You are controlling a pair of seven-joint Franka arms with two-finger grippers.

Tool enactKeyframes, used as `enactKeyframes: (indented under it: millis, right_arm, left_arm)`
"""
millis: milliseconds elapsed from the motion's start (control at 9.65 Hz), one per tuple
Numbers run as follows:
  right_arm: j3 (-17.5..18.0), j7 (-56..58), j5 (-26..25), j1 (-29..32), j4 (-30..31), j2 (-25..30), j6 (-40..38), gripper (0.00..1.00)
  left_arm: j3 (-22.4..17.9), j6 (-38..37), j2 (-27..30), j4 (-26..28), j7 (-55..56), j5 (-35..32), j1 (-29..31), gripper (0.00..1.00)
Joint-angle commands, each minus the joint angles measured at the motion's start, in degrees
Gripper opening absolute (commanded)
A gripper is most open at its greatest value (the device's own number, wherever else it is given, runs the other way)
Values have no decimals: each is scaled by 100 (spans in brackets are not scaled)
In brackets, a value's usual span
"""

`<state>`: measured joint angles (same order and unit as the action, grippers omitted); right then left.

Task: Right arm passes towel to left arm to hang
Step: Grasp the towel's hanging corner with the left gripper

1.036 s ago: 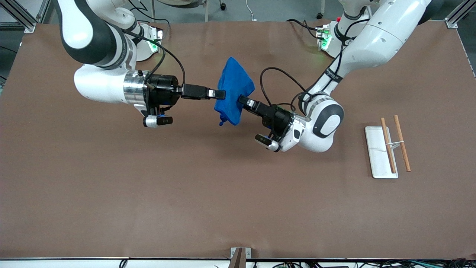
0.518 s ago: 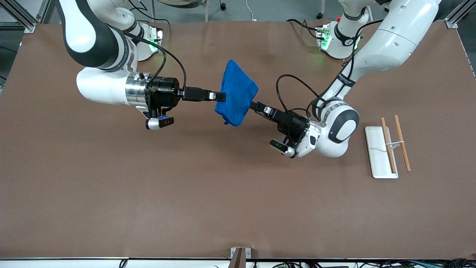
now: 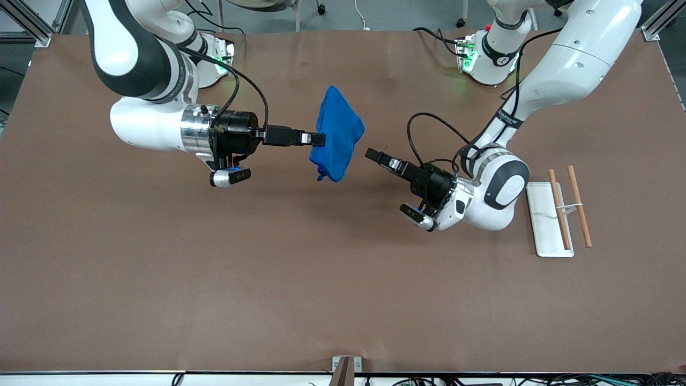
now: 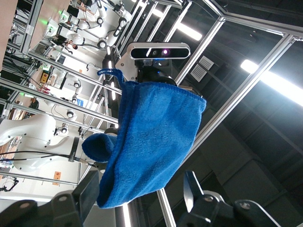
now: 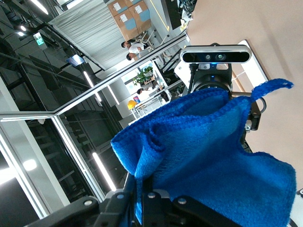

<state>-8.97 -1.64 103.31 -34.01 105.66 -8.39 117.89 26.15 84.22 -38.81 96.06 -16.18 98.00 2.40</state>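
The blue towel (image 3: 337, 134) hangs in the air over the middle of the table, with a small loop at its lower corner. My right gripper (image 3: 320, 139) is shut on the towel's edge, and the cloth is pinched between its fingers in the right wrist view (image 5: 149, 189). The towel (image 5: 208, 151) covers much of that view. My left gripper (image 3: 371, 154) is open, with nothing in it. It points at the towel from the left arm's end, a short gap away. In the left wrist view the towel (image 4: 151, 137) hangs ahead of the spread left gripper (image 4: 142, 198).
A white base plate (image 3: 542, 228) with two wooden rods (image 3: 580, 206) across it lies toward the left arm's end of the table. Bare brown tabletop (image 3: 321, 279) lies under both grippers.
My left gripper has drawn back from the towel toward the left arm's end, still open. The right gripper keeps its hold, and the towel has shifted only slightly.
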Motion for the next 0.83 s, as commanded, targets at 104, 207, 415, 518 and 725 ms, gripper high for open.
enactKeyframes:
  millis: [104, 207, 415, 518, 725]
  right_arm:
    - [-26, -20, 146, -27, 95, 83, -3, 7]
    - [-26, -20, 146, -27, 95, 83, -3, 7]
    - [-26, -20, 146, -27, 86, 83, -3, 7]
    - [-26, -20, 146, -27, 95, 83, -3, 7]
    - [-26, -20, 146, -27, 86, 83, -3, 7]
  left_arm:
    - [188, -19, 32, 343, -17, -123, 23, 78]
    - [250, -28, 32, 387, -26, -123, 15, 78]
    - [452, -37, 32, 422, -26, -114, 146, 72]
    - [487, -37, 32, 396, -34, -71, 147, 63]
    - [505, -46, 84, 387, -26, -70, 243, 33]
